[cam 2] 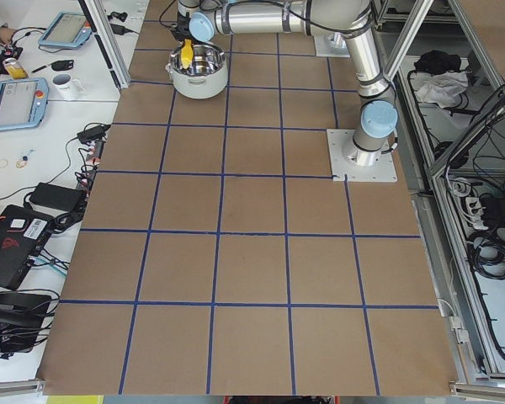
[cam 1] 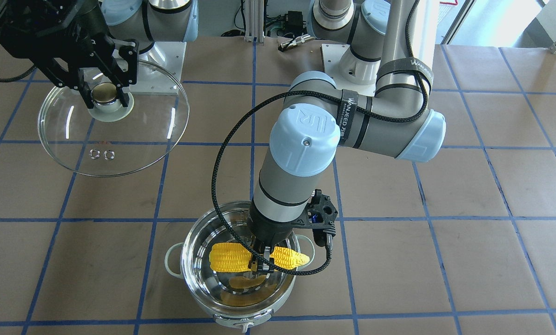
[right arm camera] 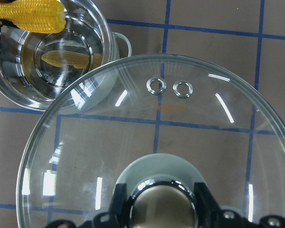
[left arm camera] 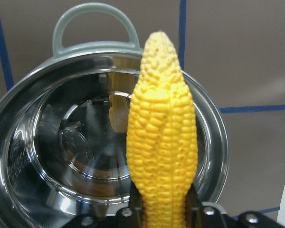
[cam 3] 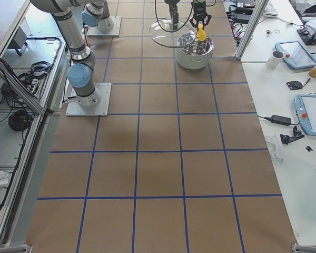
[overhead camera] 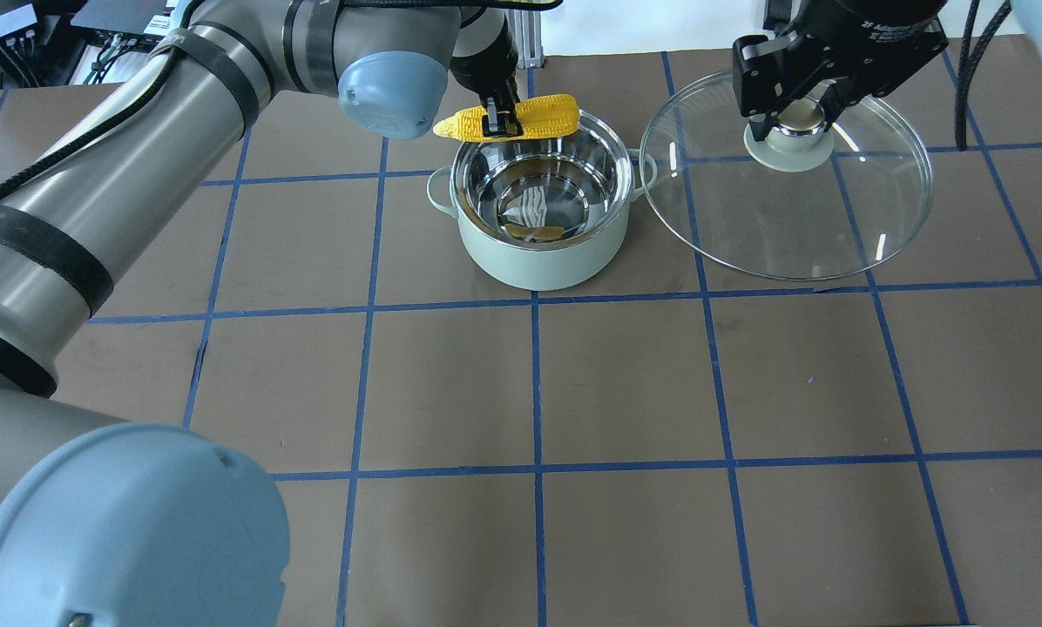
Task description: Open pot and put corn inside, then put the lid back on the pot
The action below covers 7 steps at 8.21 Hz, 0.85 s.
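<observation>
The mint-green pot (overhead camera: pixel 538 261) stands open on the table, and its steel inside is bare except for reflections. My left gripper (overhead camera: pixel 502 122) is shut on the yellow corn (overhead camera: pixel 534 117) and holds it level just over the pot's far rim (cam 1: pixel 185 274). In the left wrist view the corn (left arm camera: pixel 161 142) points out over the pot's opening. My right gripper (overhead camera: pixel 791 122) is shut on the knob of the glass lid (overhead camera: pixel 791 218). It holds the lid in the air beside the pot, on the robot's right. The lid (right arm camera: pixel 156 133) overlaps the pot's handle in the right wrist view.
The left arm's forearm (cam 1: pixel 296 163) reaches over the table toward the pot. The two white base plates (cam 1: pixel 166 56) lie at the robot's side of the table. A side bench with tablets and a mug (cam 3: pixel 276 58) runs along the table's far edge.
</observation>
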Each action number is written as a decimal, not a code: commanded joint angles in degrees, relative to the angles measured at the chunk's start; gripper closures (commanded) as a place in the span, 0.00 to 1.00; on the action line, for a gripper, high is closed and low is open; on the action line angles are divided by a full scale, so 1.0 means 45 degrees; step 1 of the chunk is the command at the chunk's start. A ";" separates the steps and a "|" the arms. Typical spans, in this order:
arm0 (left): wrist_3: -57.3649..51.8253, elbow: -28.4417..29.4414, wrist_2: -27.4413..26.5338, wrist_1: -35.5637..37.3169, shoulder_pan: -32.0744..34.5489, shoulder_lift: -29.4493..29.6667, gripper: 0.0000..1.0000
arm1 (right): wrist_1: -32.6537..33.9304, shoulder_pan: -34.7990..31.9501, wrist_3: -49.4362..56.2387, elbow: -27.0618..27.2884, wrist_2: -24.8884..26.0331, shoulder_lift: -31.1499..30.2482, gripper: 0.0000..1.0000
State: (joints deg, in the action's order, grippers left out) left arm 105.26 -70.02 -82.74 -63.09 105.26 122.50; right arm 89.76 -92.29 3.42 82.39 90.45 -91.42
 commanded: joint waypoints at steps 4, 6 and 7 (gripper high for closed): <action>0.1004 -0.0044 0.0592 0.0035 0.0279 0.0258 1.00 | -0.0005 0.0000 0.0001 0.0011 -0.0003 -0.0017 0.61; 0.0985 0.0014 0.0593 0.0054 0.0300 0.0336 1.00 | -0.0005 0.0000 0.0021 0.0030 -0.0023 -0.0016 0.61; 0.0985 -0.0005 0.0593 0.0074 0.0300 0.0395 1.00 | -0.0005 0.0000 0.0021 0.0030 -0.0023 -0.0017 0.61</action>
State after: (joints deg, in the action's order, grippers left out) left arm 109.63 -70.08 -80.18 -62.86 106.51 123.87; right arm 89.73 -92.29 3.50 82.49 90.40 -91.46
